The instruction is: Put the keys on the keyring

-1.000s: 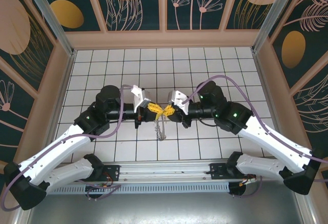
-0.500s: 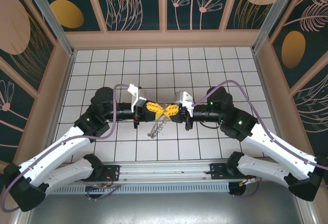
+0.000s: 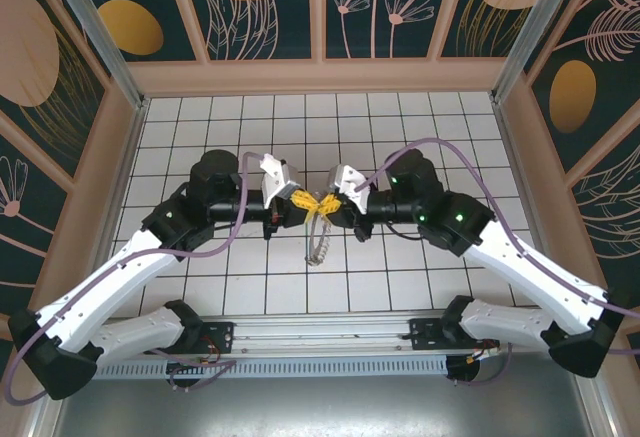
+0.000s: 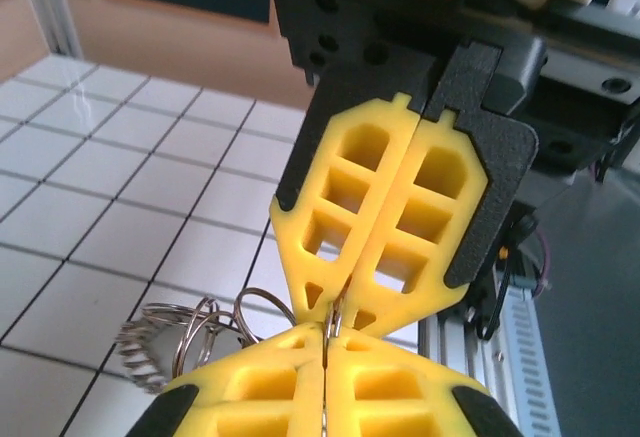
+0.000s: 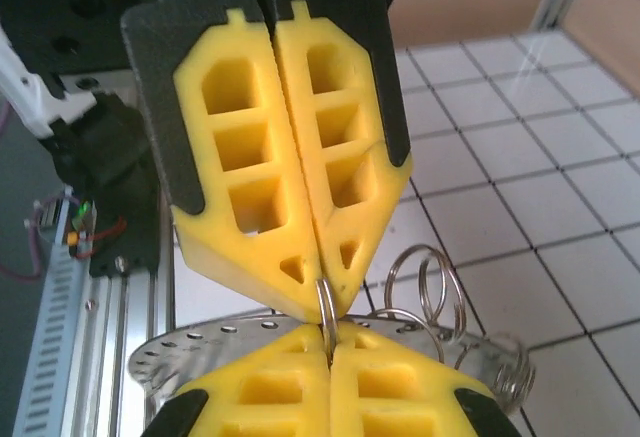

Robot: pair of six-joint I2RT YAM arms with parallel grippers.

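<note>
Left gripper (image 3: 305,203): clenched, fingertips pinching a thin wire loop (image 5: 326,302), judged part of the keyring (image 3: 318,240).
Right gripper (image 3: 331,205): clenched likewise on the same loop from the opposite side, tip to tip with the left, nearly touching.
Position of pair: raised above the middle of the table (image 3: 200,127), slightly toward its near edge, both arms reaching inward level with each other.
Keyring: hung straight below the meeting point of the tips, long axis running down and toward the near edge; loose coils (image 5: 432,282) and a curved perforated metal strip (image 5: 200,345) dangling beside the pinched loop, clear of the tiles.
Key: not made out for certain among the hanging metal; too small and tangled to tell.
Relation governing the next move, as a judgement: loop directly between the two sets of tips, equally near to each arm, so any threading or parting to run along the line joining the grippers, left to right.
Room: open tiles to the far edge and both side edges; near edge tighter, with the base rail (image 3: 320,342) close below the hanging bunch.
</note>
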